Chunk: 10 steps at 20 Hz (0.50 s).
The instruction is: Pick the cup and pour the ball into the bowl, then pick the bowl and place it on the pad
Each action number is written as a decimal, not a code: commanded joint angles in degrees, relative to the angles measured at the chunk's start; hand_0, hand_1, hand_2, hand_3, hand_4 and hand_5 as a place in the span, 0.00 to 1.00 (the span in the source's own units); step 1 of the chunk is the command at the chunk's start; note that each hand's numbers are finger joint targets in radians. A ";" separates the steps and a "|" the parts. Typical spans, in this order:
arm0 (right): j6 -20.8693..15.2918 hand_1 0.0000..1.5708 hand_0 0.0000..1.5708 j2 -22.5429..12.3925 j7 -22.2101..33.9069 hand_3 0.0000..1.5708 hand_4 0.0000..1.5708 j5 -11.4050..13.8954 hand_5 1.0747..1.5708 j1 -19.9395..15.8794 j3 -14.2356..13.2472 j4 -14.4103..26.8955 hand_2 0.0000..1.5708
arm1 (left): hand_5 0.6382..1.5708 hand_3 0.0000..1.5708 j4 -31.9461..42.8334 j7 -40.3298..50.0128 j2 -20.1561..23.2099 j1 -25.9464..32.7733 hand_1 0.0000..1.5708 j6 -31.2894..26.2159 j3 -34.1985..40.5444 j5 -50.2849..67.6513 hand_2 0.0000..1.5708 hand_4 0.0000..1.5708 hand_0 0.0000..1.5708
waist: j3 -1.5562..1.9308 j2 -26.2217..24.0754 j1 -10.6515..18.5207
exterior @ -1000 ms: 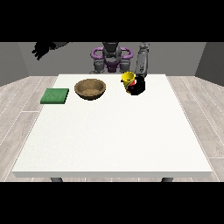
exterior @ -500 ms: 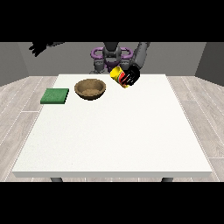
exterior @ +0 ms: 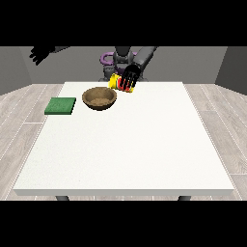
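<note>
Pour step, by my reading. The robot hand at the view's right [exterior: 129, 78] is curling its fingers round the yellow cup [exterior: 117, 82], holding it tilted above the table [exterior: 144, 144], just beside the wooden bowl [exterior: 99, 98]. I'm not seeing the ball. Next I'm wanting the cup's mouth over the bowl. Green pad [exterior: 61, 105] waiting alongside. The other robot hand [exterior: 38, 53] is hanging raised, fingers spread.

Light is even and fairly bright, seeming to come from above. The white table [exterior: 125, 144] is lit uniformly with no glare. A soft, faint shadow lies under the bowl [exterior: 99, 98], and the pad [exterior: 61, 105] casts almost none. The back walls are dimmer grey. Edges stay straight, without distortion.
</note>
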 commanded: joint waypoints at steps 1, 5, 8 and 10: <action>0.91 0.00 0.00 -0.90 0.44 0.08 0.45 -0.56 0.98 -3.13 -0.02 3.48 0.00 | 0.96 1.00 1.06 11.17 -1.53 -5.22 0.85 -3.53 -6.58 -7.44 1.00 0.94 0.85 | -0.04 -0.04 -0.34; -0.72 0.00 0.00 1.53 -1.86 0.10 0.44 2.10 0.97 -2.58 1.94 2.14 0.00 | 0.99 1.00 4.19 17.90 -1.28 -11.63 0.87 -9.74 -9.01 -13.77 1.00 0.84 0.87 | -0.06 -1.11 -1.23; -0.30 0.00 0.00 0.63 1.15 0.16 0.44 1.61 0.97 -3.69 2.45 3.32 0.00 | 1.00 1.00 5.36 23.06 -1.59 -11.22 0.94 -11.84 -15.30 -20.05 1.00 0.70 0.94 | -0.07 -2.32 -2.28; -0.09 0.00 0.00 2.99 -2.20 0.17 0.44 3.04 0.97 -2.75 3.73 3.71 0.00 | 1.00 1.00 4.50 23.44 -1.59 -13.62 0.89 -17.15 -16.46 -20.82 1.00 0.66 0.89 | -0.07 -2.01 -2.67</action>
